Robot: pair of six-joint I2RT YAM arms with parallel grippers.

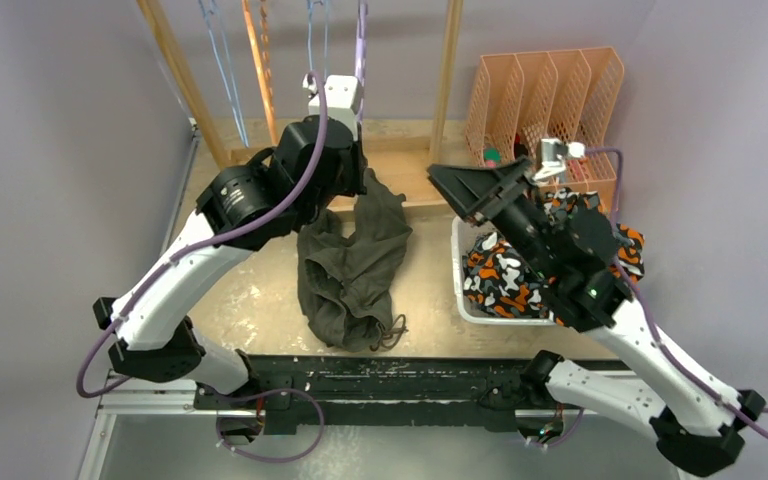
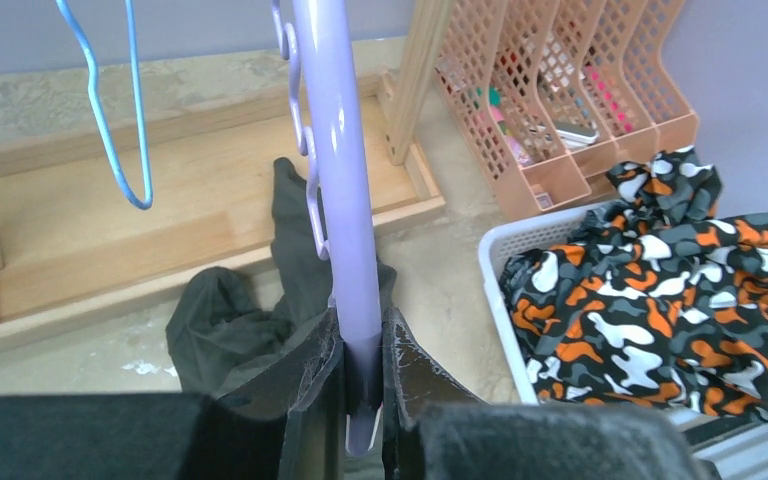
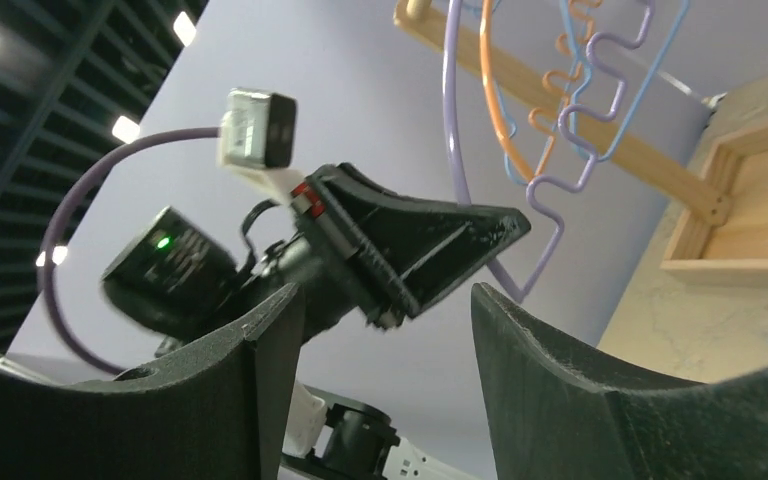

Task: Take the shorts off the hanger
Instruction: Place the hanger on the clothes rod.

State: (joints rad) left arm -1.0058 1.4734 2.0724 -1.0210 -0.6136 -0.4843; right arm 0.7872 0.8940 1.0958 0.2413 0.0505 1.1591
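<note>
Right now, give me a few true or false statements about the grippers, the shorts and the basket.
The left gripper clamps the purple hanger. True.
The camo shorts hang on a hanger. False: they lie in the white basket.
The right gripper is open and empty. True.
The olive shorts are in the basket. False: they lie on the table beside it.

Top view: bare desk [image 1: 250, 310] lower left of centre, plus a narrow strip btwn olive-green shorts [image 1: 350, 265] at centre & white basket [image 1: 457, 270] at right. Upper edge blocked by wooden rack [image 1: 448, 70] w/ hanging hangers [image 1: 258, 62]. Orange file organizer [image 1: 545, 90] fills upper right. Left arm [image 1: 185, 275] crosses centre-left.
</note>
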